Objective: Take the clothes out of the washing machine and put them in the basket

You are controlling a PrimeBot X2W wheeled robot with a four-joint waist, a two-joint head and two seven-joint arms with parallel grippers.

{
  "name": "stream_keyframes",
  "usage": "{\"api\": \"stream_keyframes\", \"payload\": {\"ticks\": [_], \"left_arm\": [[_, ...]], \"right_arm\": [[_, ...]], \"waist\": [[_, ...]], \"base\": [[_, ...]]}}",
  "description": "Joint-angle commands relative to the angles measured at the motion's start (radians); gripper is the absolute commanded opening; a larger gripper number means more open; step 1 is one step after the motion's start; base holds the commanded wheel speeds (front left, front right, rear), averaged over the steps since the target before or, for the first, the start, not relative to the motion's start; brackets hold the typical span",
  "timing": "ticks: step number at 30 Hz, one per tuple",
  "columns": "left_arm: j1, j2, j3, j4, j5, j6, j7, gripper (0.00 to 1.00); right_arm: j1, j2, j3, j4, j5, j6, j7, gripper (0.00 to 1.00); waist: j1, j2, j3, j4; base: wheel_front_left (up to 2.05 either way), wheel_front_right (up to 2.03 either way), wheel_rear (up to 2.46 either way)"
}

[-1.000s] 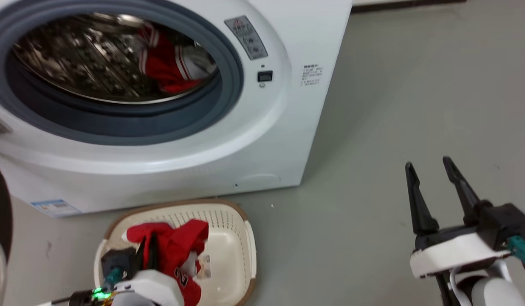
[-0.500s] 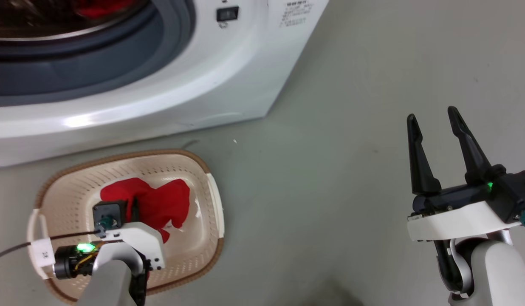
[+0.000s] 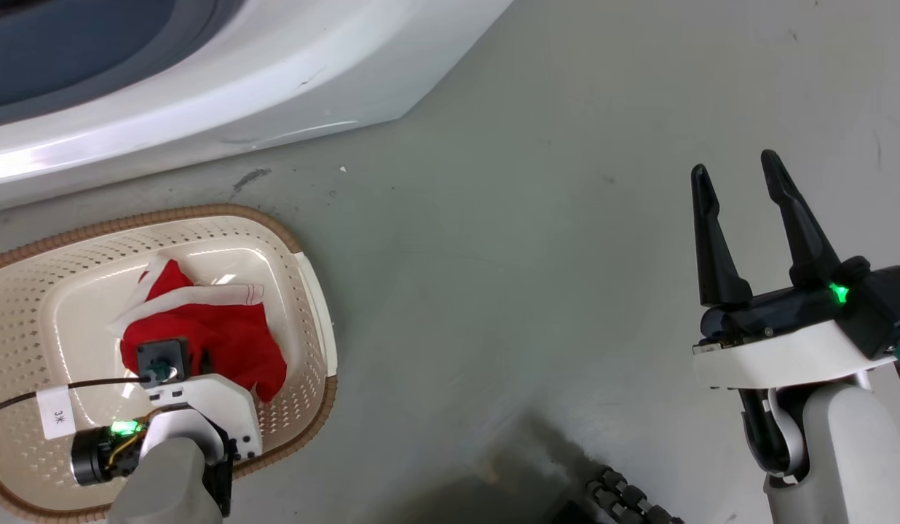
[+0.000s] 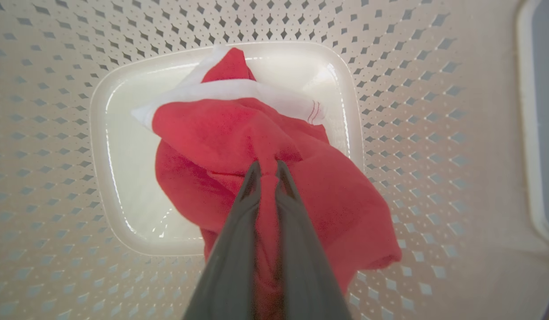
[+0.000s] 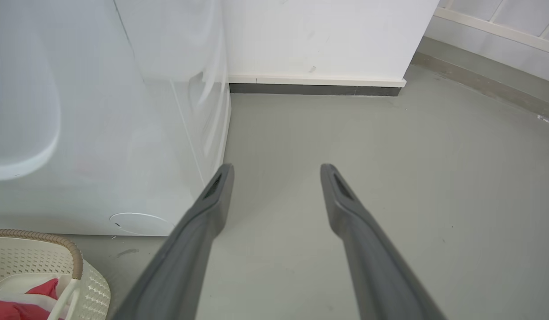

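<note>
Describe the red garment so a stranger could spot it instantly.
Start at the white washing machine; the cream basket sits on the floor before it. Inside, pinched in the left gripper, lies the garment: the only red thing there, white-banded.

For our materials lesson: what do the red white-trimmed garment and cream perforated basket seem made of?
The red white-trimmed garment looks like soft, matte fabric, perhaps fleece: it bunches where the left gripper pinches it. The cream basket looks like glossy moulded plastic: glare on its base, regular holes.
</note>
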Motion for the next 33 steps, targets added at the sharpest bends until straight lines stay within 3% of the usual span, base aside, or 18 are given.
{"api": "stream_keyframes", "payload": {"ticks": [1,2,3,7,8,19,33], "left_arm": [[-0.013,-0.006,0.001,0.026,-0.005,-0.009,-0.006,0.00],[-0.019,-0.008,0.003,0.036,-0.009,-0.010,-0.006,0.00],[-0.025,-0.009,0.006,0.049,-0.014,-0.008,-0.006,0.11],[-0.037,-0.019,0.004,0.090,-0.021,-0.023,-0.005,0.86],[-0.039,-0.017,0.003,0.092,-0.022,-0.024,-0.005,1.00],[0.059,-0.055,0.026,0.078,-0.052,-0.061,-0.005,1.00],[0.222,-0.090,0.032,-0.223,0.023,-0.051,-0.005,1.00]], "right_arm": [[-0.022,-0.007,0.003,0.001,0.004,-0.001,-0.008,1.00],[-0.022,-0.007,0.005,0.002,0.007,-0.001,-0.009,1.00],[-0.024,-0.008,0.007,0.002,0.010,-0.001,-0.012,1.00],[-0.024,-0.010,0.003,0.005,0.023,-0.001,-0.016,1.00],[-0.021,-0.010,-0.001,0.006,0.025,-0.001,-0.017,1.00],[0.050,-0.006,-0.031,0.019,-0.001,-0.001,0.007,1.00],[0.184,0.006,-0.028,-0.006,-0.061,-0.001,0.086,1.00]], "waist": [[-0.0002,0.0000,0.010,-0.006],[-0.0002,0.0000,0.011,-0.006],[-0.0002,0.0000,0.011,-0.007],[-0.0002,0.0000,-0.001,-0.002],[-0.0002,0.0000,-0.009,0.000],[-0.0002,0.0000,-0.223,0.046],[-0.0002,0.0000,-0.497,0.155]], "base": [[0.00,0.00,0.00],[0.00,0.00,0.00],[0.00,0.00,0.00],[0.00,0.00,0.00],[0.00,0.00,0.00],[0.00,0.00,0.00],[0.00,0.00,0.00]]}}
